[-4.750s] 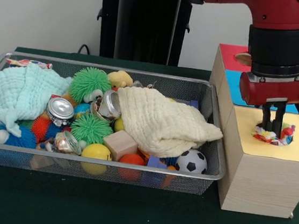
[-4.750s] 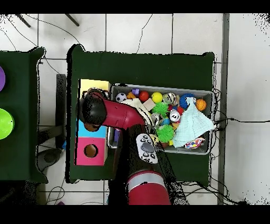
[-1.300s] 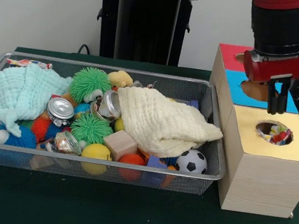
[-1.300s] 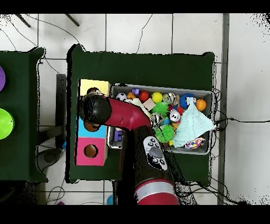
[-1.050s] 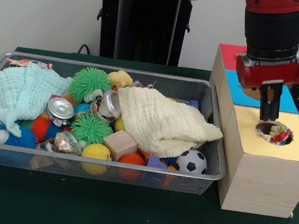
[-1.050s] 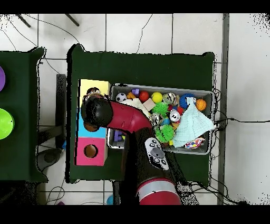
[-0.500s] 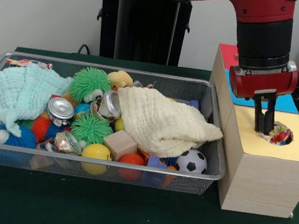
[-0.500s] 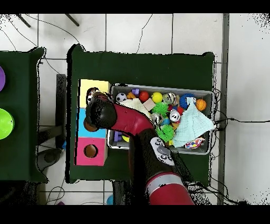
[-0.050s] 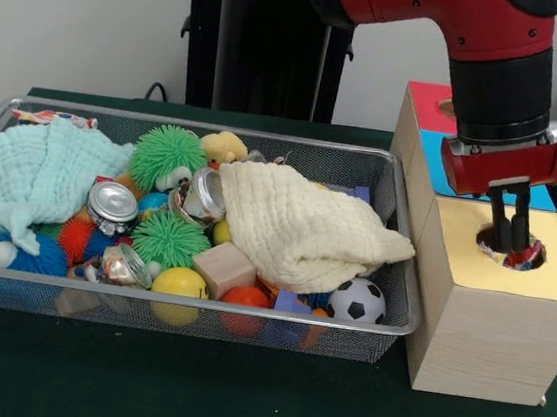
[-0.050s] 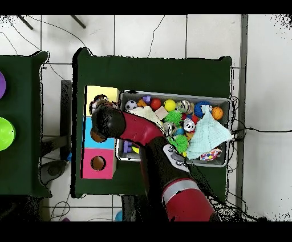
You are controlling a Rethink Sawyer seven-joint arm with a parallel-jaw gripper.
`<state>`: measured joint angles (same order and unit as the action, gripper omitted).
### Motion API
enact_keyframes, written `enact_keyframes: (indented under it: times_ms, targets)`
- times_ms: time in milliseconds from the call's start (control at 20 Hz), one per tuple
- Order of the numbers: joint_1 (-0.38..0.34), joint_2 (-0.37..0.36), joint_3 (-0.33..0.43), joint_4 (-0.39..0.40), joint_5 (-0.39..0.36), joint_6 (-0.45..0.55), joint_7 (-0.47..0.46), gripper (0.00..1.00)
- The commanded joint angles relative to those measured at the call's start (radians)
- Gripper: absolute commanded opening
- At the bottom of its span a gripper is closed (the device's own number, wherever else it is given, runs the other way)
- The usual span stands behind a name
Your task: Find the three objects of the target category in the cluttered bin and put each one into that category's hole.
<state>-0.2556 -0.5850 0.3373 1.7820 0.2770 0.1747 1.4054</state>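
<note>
Cloth bin left, gripper at the yellow hole right.
I see the blue cloth (image 9: 31, 172) and cream cloth (image 9: 302, 226) lying in the bin (image 9: 400, 197): soft, light, best pinched at a fold. Gripper (image 9: 510, 238) tips, nearly closed, poke a colourful rag (image 9: 521, 258) in the hole (image 9: 510, 249); holding it? Can't tell.

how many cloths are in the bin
2. A pale green cloth lies at the bin's left end in the front view, and a cream cloth is draped over toys toward the right end. More could be buried under the clutter.
</note>
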Motion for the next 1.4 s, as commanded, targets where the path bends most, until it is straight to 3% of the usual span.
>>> enact_keyframes:
  times_ms: [50, 950, 1400]
  targets:
    - [-0.027, 0.053, 0.089, 0.049, -0.044, 0.006, 0.141, 0.0]
    - [0.009, 0.105, 0.012, 0.012, -0.054, 0.053, 0.12, 0.0]
    - [-0.024, 0.04, 0.057, 0.066, -0.049, 0.039, 0.138, 0.0]
